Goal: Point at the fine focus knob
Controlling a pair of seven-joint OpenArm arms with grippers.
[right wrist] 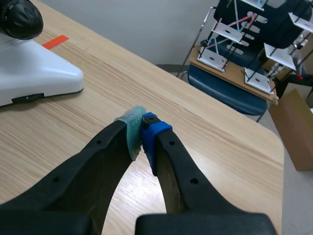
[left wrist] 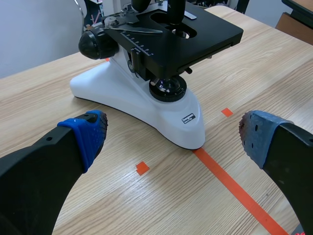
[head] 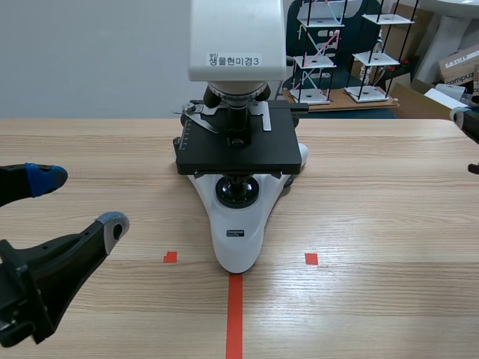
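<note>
Tool on my left arm [head: 78,200] is spread wide and holds nothing; its blue-padded fingertips [left wrist: 88,132] hover low over the desk [head: 374,224], short of the front of the microscope [head: 238,224], touching nothing. My right tool [right wrist: 143,128] is closed, pads pressed together with nothing between them; it sits over bare wood out near the desk's right side, and the microscope's white base lies off to one side of it, well apart. The microscope stands upright at mid-desk, its rounded foot on the far end of the orange-red tape line [head: 234,314], with its black stage [head: 238,153] above the foot. The fine focus knob [right wrist: 19,17] is black with fine white ticks round its rim; it juts from the microscope's right flank, low behind the stage, with its axis level and running crosswise, its face turned outward toward my right side. A matching black knob [left wrist: 97,43] sticks out the opposite flank, facing my left; neither tool is near either knob. Wire racks [head: 352,45] stand beyond the desk.
</note>
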